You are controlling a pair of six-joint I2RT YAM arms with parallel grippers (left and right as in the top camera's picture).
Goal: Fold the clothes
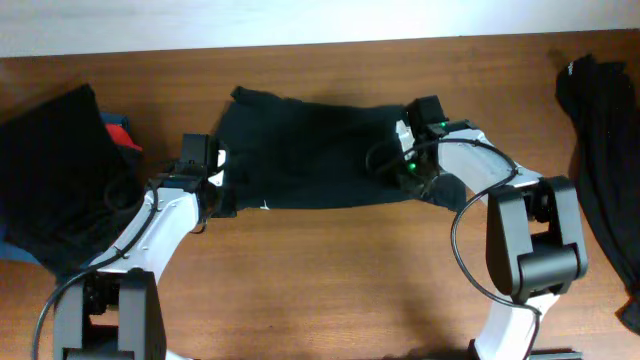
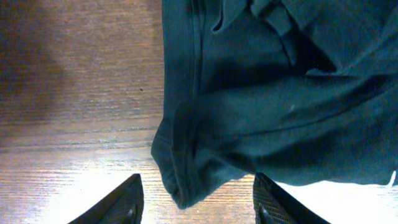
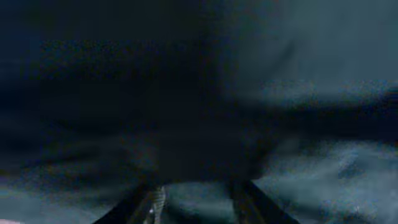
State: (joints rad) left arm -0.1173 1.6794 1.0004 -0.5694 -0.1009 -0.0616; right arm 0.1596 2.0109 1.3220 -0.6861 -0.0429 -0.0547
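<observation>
Black matte fabric shirt (image 1: 310,150) flat on brown wooden surface (image 1: 330,275); grasping edges before first fold. Left tool (image 2: 198,180) spread astride its left edge; right tool (image 3: 196,190) sunk in cloth, part open. Next: pinch both ends evenly.

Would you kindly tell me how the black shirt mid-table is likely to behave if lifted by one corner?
Probably floppy: the shirt lies in soft folds, so a lifted corner would likely drape. It looks thin and light for its spread. Pushed, it may bunch rather than slide whole, since its hem curls over itself.
</observation>
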